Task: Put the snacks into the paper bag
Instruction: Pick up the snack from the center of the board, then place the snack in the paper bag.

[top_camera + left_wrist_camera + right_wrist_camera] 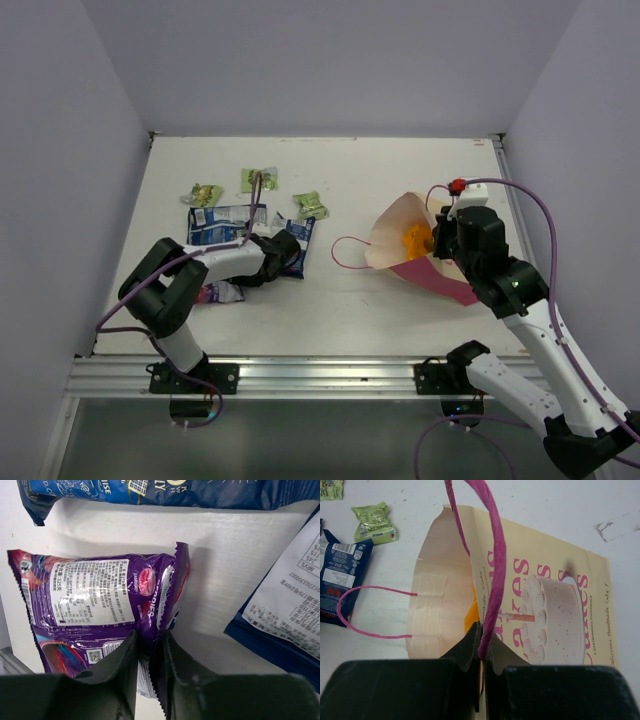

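Note:
The paper bag [400, 240] lies on its side with its mouth facing left, and the orange packet [415, 238] is inside. My right gripper [482, 650] is shut on the bag's upper rim [545, 610] together with its pink cord handle [495, 565]. My left gripper [150, 645] is shut on the serrated edge of the purple packet [95, 600], which lies under the left arm [222, 292]. Two dark blue packets [222, 222] [298, 240] lie beside it. Three green packets [205, 194] [258, 179] [311, 205] lie farther back.
The bag's lower cord loop [345, 252] lies on the white table between the bag and the blue packets. Grey walls close in the table on the left, back and right. A metal rail [320, 375] runs along the near edge.

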Tool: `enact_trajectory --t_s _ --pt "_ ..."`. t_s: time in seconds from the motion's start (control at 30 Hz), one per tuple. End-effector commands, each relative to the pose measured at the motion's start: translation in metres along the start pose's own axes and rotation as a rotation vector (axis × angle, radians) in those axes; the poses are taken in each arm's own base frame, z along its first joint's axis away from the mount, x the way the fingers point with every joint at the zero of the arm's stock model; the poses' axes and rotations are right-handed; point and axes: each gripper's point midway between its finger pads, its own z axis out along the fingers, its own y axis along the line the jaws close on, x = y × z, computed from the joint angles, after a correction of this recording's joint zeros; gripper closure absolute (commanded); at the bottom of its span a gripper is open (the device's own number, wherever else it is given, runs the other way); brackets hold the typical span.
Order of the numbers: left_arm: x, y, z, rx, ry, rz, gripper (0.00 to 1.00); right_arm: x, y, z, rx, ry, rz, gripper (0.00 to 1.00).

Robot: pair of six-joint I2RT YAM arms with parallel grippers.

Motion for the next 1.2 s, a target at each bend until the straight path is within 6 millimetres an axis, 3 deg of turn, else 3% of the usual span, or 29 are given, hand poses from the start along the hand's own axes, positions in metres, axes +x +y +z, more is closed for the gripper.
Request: enact_trajectory --t_s 0.0,0.23,0.33,0.53,0.8,1.03,1.17 --pt "0.027 -0.005 0.005 0.026 0.087 -0.008 0.78 -0.030 0.006 -0.005 -0.028 -0.117 0.037 1.00" --pt "0.008 0.000 -0.018 0.094 0.054 -0.064 1.00 -0.032 0.006 -0.006 -0.027 -0.119 0.036 1.00" --pt "-0.013 0.005 -0.041 0.156 0.010 -0.116 1.00 -0.033 0.004 -0.007 -0.023 -0.124 0.039 1.00" --pt "-0.061 0.018 -0.095 0.313 -0.100 -0.231 1.00 -0.035 0.006 -0.007 -0.027 -0.128 0.039 1.00" --pt "-0.125 0.023 -0.190 0.685 -0.285 -0.393 1.00 -0.040 0.008 -0.012 -0.049 -0.138 0.048 1.00" --pt "-0.159 0.024 -0.252 0.942 -0.412 -0.476 1.00 -0.040 0.014 -0.011 -0.074 -0.137 0.055 1.00" --pt "-0.169 0.010 -0.291 1.166 -0.452 -0.499 1.00 -0.042 0.016 -0.012 -0.085 -0.142 0.057 1.00"
